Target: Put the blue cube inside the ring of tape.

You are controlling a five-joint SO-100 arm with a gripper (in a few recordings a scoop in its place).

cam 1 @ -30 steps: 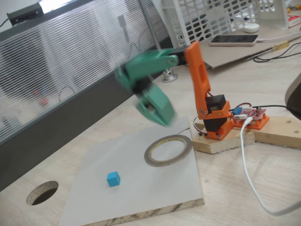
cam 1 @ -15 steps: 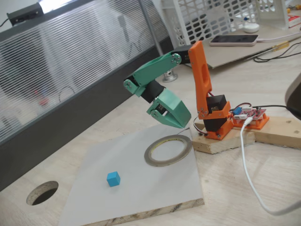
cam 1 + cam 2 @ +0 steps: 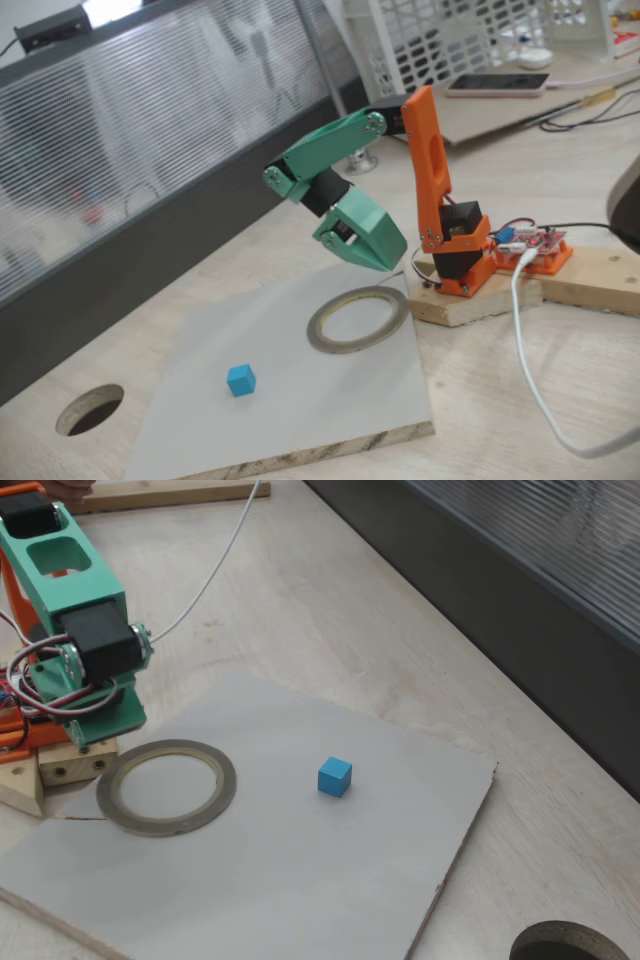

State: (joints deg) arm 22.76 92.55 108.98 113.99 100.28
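The blue cube (image 3: 240,380) (image 3: 335,776) rests alone on a grey board (image 3: 300,425) (image 3: 300,880), a short way from the ring of tape (image 3: 345,347) (image 3: 165,827), which lies flat on the same board with nothing inside it. My green gripper (image 3: 390,263) (image 3: 105,730) hangs in the air over the ring's edge closest to the arm's orange base, well away from the cube. Its jaws look pressed together into one wedge with nothing between them.
The orange base is fixed to a wooden block (image 3: 480,300) beside the board, and a white cable (image 3: 530,370) trails from it. A round hole (image 3: 90,410) (image 3: 570,945) opens in the tabletop past the cube. A dark partition (image 3: 120,290) runs along the far side.
One second ago the arm was a blur in motion; the gripper has since settled over the ring's edge. It has held still for the last half second. Cube and ring unmoved.
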